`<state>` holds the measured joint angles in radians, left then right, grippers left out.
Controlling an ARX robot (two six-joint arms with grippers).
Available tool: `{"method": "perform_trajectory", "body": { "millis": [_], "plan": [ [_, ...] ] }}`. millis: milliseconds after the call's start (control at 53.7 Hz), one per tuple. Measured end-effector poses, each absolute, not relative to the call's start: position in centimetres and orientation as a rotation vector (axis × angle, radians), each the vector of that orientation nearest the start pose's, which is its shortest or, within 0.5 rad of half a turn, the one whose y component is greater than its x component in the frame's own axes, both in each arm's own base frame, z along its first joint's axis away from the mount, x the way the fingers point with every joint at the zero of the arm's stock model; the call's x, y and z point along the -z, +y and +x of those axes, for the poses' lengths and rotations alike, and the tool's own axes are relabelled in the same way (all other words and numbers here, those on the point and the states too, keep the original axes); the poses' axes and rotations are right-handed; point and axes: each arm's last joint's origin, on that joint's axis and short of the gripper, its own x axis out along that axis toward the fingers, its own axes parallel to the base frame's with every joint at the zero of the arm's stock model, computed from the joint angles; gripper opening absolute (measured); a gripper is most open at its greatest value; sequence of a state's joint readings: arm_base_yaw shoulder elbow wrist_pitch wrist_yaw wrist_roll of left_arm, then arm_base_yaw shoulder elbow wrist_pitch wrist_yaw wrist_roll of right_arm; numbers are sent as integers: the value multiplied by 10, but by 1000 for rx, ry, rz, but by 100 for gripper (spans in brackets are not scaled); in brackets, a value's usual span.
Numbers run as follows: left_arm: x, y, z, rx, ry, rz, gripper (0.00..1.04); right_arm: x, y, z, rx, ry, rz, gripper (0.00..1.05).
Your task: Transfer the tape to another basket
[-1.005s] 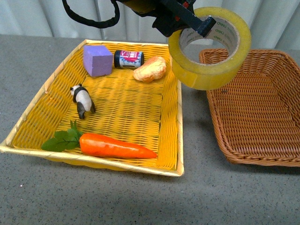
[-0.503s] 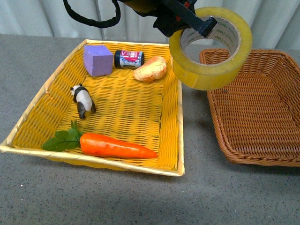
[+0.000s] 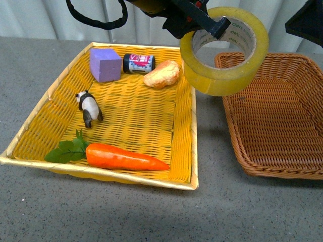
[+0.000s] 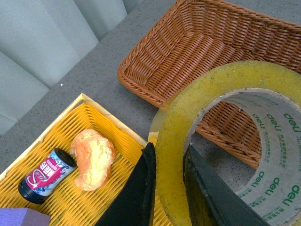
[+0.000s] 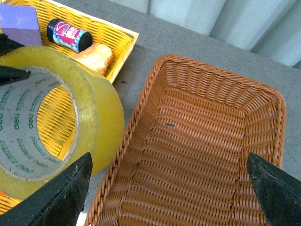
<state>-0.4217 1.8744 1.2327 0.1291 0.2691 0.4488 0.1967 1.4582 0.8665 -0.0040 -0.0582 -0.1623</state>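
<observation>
My left gripper (image 3: 218, 25) is shut on the wall of the tape (image 3: 224, 53), a wide yellowish roll with a white printed core. It holds the roll in the air over the gap between the yellow basket and the brown wicker basket (image 3: 275, 116). In the left wrist view the two fingers (image 4: 141, 188) pinch the tape (image 4: 207, 108) wall, one inside and one outside. My right gripper (image 5: 169, 188) is open over the brown basket (image 5: 197, 141), with the tape (image 5: 94, 103) beside it. Its dark body shows at the top right corner of the front view (image 3: 307, 22).
The yellow basket (image 3: 194, 151) holds a purple cube (image 3: 105, 64), a small can (image 3: 138, 63), a bread piece (image 3: 161, 74), a panda figure (image 3: 89, 107) and a carrot (image 3: 121, 156). A grey table and a pale curtain lie behind.
The tape has stayed almost still in my left gripper. My right arm has come into the front view at the top right corner.
</observation>
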Motion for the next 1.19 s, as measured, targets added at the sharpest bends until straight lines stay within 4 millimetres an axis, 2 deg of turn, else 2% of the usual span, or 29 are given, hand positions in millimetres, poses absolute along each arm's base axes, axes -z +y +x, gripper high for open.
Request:
{"method": "perform_trajectory", "body": {
  "millis": [130,354,763,1191],
  "plan": [
    [-210,-177,375,782,361,461,14,-222,79,323,-339,602,-237,96],
    [-210,-177,375,782,361,461,14,-218,95,333,-385,616,-264,96],
    [-210,-177,375,782,361,461,14,-212,100,341,-382,628,-282,95],
    [-210,-177,375,785,361,458,14,-210,104,340,-375,668,-260,31]
  ]
}}
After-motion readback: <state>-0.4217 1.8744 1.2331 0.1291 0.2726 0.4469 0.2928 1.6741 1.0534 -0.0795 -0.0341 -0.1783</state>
